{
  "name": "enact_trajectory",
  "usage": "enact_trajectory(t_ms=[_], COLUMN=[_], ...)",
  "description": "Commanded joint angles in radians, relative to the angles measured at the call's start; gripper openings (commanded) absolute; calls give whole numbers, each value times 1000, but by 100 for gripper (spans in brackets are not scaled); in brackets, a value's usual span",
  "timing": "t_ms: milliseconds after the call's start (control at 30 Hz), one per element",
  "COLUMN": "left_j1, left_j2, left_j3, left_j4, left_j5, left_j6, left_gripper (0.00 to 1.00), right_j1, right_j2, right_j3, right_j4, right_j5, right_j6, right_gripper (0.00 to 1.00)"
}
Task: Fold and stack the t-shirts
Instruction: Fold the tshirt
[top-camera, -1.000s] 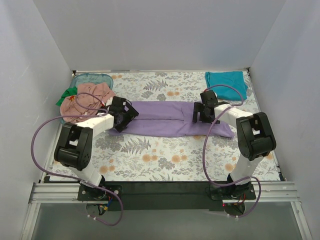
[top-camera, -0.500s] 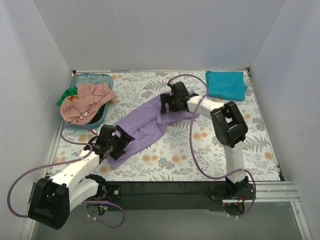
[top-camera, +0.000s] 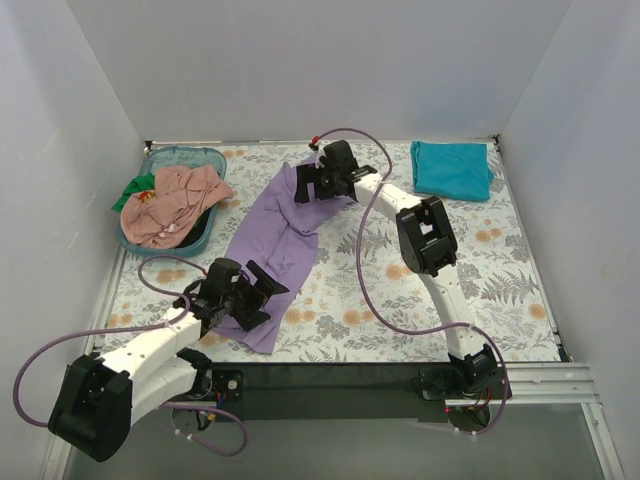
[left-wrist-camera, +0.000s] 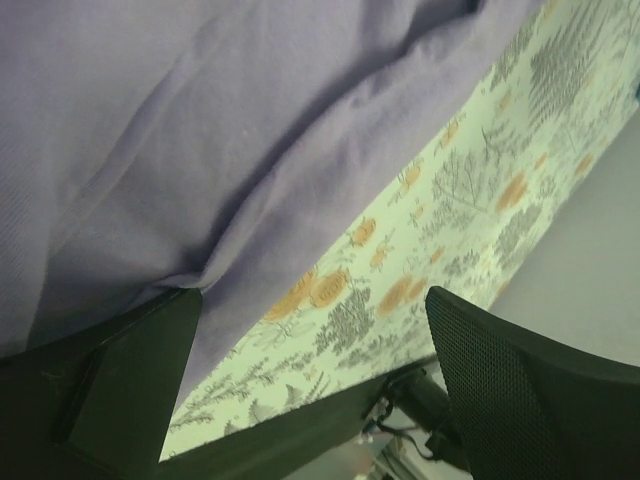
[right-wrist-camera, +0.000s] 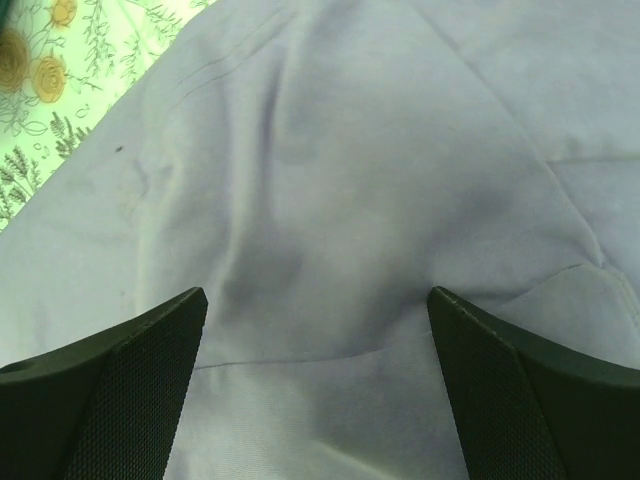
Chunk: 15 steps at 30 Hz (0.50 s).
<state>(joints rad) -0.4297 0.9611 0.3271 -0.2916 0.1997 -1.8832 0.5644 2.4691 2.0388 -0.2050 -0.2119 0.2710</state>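
Note:
The lavender t-shirt (top-camera: 280, 235) lies as a long folded strip, running diagonally from the far centre to the near left. My left gripper (top-camera: 262, 296) is at its near end, jaws wide open. In the left wrist view (left-wrist-camera: 312, 300) the cloth edge (left-wrist-camera: 200, 150) rests against the left finger (left-wrist-camera: 110, 390). My right gripper (top-camera: 308, 186) is at the far end, open just above the cloth (right-wrist-camera: 330, 180), as the right wrist view (right-wrist-camera: 318, 295) shows. A folded teal t-shirt (top-camera: 452, 168) lies at the far right. The salmon-pink t-shirt (top-camera: 172, 200) and a green one (top-camera: 133, 187) are in the basket.
The blue-green basket (top-camera: 182, 155) stands at the far left corner against the wall. White walls close in the floral table (top-camera: 420, 300) on three sides. The black near edge rail (top-camera: 330, 380) carries both arm bases and cables.
The lavender t-shirt has swung from lying across the table to a diagonal. My left gripper drew its end toward the near left; my right gripper carried the other end to the far centre.

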Motion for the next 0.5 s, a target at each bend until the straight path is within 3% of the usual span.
enact_trajectory(t_ms=[0, 200, 333, 467], left_j1=[-79, -286, -450, -543], left_j2=[70, 220, 361, 494], left_j3=[-75, -16, 119, 272], left_j4=[-75, 66, 85, 92], left_j5=[93, 84, 30, -8], left_j6=[-34, -122, -142, -160], left_gripper=[97, 98, 98, 98], right_j1=[-81, -156, -170, -192], right_j2=[74, 139, 183, 221], right_j3=[62, 138, 190, 238], right_j4=[-108, -103, -93, -28], right_j5=[-36, -119, -115, -113], right_j6=[-41, -41, -44, -24], right_gripper=[98, 98, 98, 98])
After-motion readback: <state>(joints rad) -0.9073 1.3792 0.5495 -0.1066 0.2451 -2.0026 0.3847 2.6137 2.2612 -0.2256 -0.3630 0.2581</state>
